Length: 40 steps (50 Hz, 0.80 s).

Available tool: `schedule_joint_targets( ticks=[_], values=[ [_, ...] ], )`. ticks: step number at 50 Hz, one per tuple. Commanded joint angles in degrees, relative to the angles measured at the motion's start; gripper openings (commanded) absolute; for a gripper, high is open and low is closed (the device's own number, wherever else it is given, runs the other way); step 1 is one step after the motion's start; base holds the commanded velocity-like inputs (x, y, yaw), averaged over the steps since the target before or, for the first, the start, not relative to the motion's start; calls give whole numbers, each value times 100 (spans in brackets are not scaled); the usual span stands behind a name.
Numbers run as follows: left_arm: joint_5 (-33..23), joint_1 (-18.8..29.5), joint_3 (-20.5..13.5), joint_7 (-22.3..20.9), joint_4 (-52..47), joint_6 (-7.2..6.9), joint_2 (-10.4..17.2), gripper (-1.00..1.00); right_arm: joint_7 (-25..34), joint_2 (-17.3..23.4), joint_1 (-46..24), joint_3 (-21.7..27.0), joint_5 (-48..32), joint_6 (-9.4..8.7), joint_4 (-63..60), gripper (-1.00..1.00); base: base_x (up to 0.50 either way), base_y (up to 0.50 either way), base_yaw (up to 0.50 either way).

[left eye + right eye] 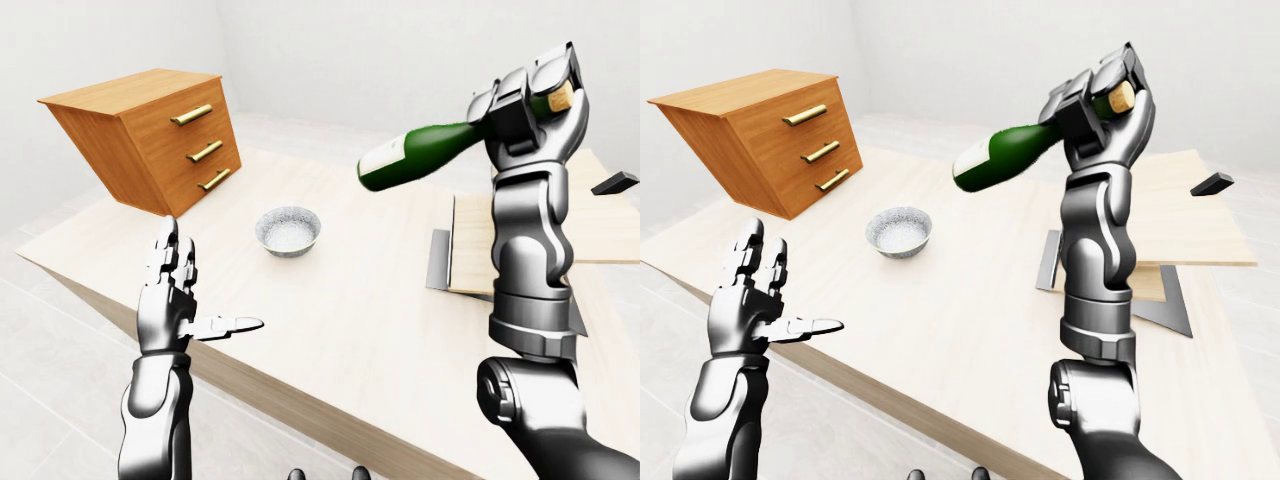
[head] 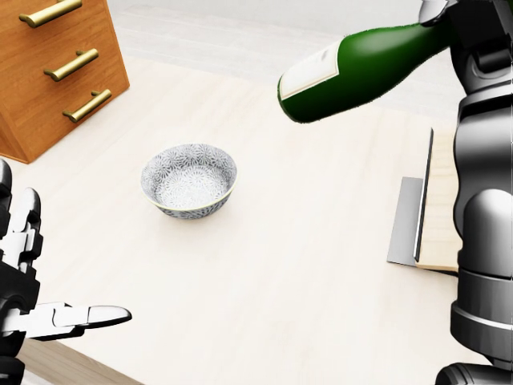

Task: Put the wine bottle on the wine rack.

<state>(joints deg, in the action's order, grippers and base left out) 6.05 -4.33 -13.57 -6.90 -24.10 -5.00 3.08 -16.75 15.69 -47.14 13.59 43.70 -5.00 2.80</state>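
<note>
A green wine bottle (image 1: 420,155) with a cork and a white label hangs high above the table, lying almost level with its base toward the left of the view. My right hand (image 1: 1095,100) is shut on its neck, just below the cork. Under and right of that arm is the wine rack (image 1: 520,235), made of pale wooden boards on a grey metal base. My left hand (image 1: 195,295) is held open and empty at the lower left, by the table's near edge.
A patterned grey bowl (image 2: 189,180) sits on the pale wooden table (image 2: 280,265), below and left of the bottle. At the upper left stands a wooden chest of drawers (image 1: 150,135) with brass handles. A small black block (image 1: 1210,184) lies on the rack's top board.
</note>
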Motion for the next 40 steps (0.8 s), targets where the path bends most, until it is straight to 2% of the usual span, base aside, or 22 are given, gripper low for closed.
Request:
schedule_joint_targets(
  ticks=[1, 10, 13, 16, 22, 29, 40],
  values=[
    [-7, -3, 9, 0, -2, 0, -3, 100, -424, 149, 253, 93, 561, 0, -644, -100, 0, 0, 0],
    [-7, -3, 8, 0, -2, 0, -3, 100, -457, 191, 263, 48, 625, 0, -633, -100, 0, 0, 0],
    [20, 73, -22, 5, 91, 0, 15, 100, -224, 485, -112, 57, 419, 0, -48, -100, 0, 0, 0],
    [44, 106, -41, -4, 149, 0, 35, 100, 121, 878, -745, 131, 188, 0, 1087, -100, 0, 0, 0],
    [83, 117, -105, 13, 179, 0, 65, 100, 498, 1430, -1366, 270, 62, 0, 2243, -100, 0, 0, 0],
    [62, 89, -65, 33, 143, 0, 51, 100, 644, 1610, -1397, 295, 37, 0, 2495, -100, 0, 0, 0],
    [88, 75, -129, 25, 117, 0, 69, 100, 543, 2018, -1331, 679, 652, 0, 2382, -100, 0, 0, 0]
  ],
)
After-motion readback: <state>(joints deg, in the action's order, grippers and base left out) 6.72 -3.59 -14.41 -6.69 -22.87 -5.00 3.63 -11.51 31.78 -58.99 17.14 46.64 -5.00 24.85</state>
